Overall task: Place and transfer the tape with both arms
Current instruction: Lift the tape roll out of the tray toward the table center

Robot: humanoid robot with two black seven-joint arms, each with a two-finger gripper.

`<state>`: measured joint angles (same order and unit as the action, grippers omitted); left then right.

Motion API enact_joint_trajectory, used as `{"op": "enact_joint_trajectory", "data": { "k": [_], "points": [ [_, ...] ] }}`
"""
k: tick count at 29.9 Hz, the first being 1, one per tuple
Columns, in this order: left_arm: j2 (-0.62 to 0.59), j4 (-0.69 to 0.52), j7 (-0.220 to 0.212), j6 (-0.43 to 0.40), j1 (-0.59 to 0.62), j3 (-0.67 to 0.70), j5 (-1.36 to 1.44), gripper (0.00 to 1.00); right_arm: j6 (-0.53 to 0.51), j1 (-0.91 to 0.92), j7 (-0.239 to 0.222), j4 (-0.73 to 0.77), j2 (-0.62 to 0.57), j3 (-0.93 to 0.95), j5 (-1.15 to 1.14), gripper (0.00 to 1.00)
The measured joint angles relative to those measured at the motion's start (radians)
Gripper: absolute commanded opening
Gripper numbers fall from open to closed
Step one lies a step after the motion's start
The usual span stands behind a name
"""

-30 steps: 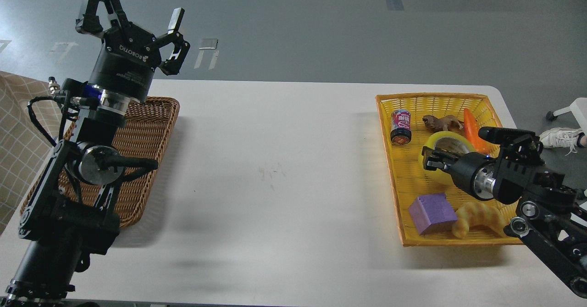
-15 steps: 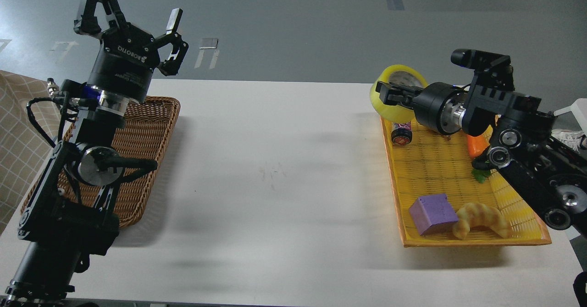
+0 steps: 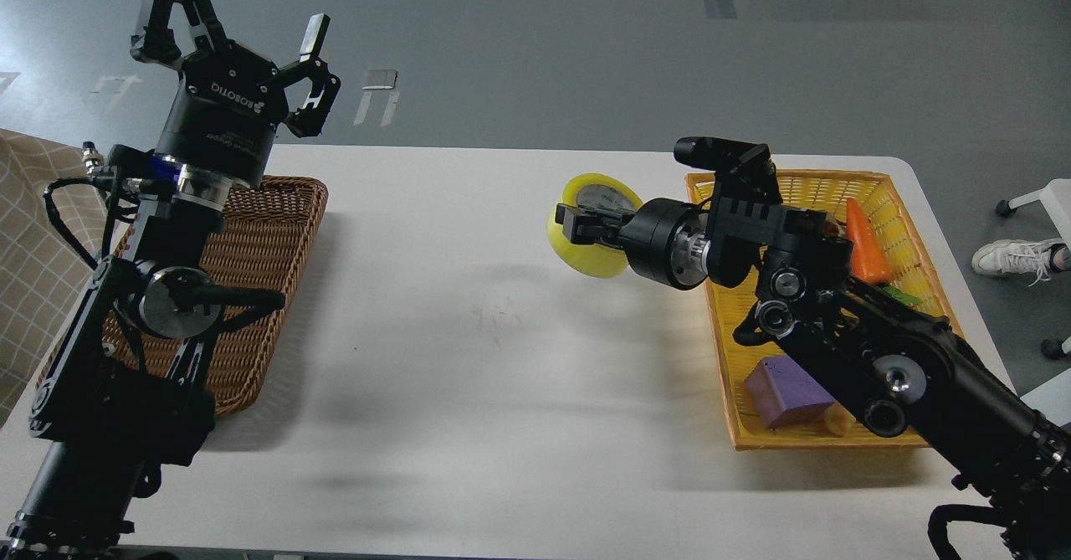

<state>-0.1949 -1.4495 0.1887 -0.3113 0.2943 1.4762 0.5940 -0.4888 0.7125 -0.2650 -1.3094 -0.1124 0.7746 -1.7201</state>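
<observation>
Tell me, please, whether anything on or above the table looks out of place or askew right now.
Nothing stands out. The tape is held above the table by the right gripper, outside the yellow basket. The left gripper is raised with its fingers spread above the wicker basket.

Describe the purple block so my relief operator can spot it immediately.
Start at the yellow woven plastic basket on the right side of the white table. In its near left corner, partly under the black right arm, lies the purple foam-like cube. It is the only purple, square-edged item there, unlike the orange carrot-shaped toy.
</observation>
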Motion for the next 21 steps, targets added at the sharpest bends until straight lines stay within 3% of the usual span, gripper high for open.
{"op": "enact_joint_trajectory", "data": {
  "k": [12, 21],
  "points": [
    [-0.003, 0.001, 0.000, -0.001, -0.004, 0.016, -0.004, 0.98, 0.000, -0.018, 0.007, 0.071, 0.083, -0.063, -0.006, 0.23],
    [-0.008, 0.001, 0.002, -0.002, -0.007, 0.025, -0.011, 0.98, 0.000, -0.035, 0.007, 0.074, 0.095, -0.060, 0.001, 0.32]
  ]
}}
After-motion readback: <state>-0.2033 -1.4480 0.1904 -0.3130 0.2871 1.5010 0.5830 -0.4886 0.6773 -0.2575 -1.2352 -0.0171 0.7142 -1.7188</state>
